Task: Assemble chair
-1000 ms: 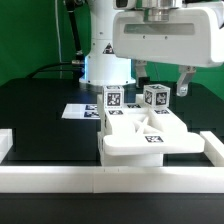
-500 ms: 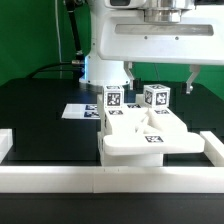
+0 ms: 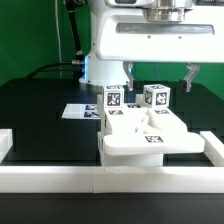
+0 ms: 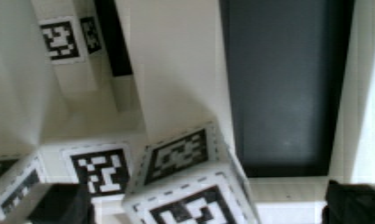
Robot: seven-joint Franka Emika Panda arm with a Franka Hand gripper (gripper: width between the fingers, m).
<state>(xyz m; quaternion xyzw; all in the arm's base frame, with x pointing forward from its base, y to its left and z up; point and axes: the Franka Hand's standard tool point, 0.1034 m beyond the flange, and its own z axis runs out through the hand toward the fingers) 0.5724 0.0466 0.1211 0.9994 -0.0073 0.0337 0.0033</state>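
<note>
You see the black table (image 3: 40,125) filling most of the exterior view, with the white rail (image 3: 110,177) running along its near edge and turning up at both ends. The arm (image 3: 150,40) is next in size: its white body hangs over the chair parts and its base (image 3: 103,68) stands behind them.

Take the chair (image 3: 150,135) as your landmark. It sits on the table just behind the rail, toward the exterior view's right of the middle. Its flat slab (image 3: 150,145) lies lowest and nearest the rail, carrying a tag on its top face. Two tagged blocks stand at the back of the chair: one block (image 3: 114,100) on the exterior view's left, the other block (image 3: 155,97) on the right, apart from each other.

The gripper (image 3: 158,78) hovers above the back of the chair with its fingers spread wide, one finger (image 3: 189,78) well clear of the right block; it holds nothing. In the wrist view you get white chair parts and tags (image 4: 99,168) close up, blurred.

The marker board (image 3: 80,111) lies flat on the table, left of the chair in the exterior view and behind it.
</note>
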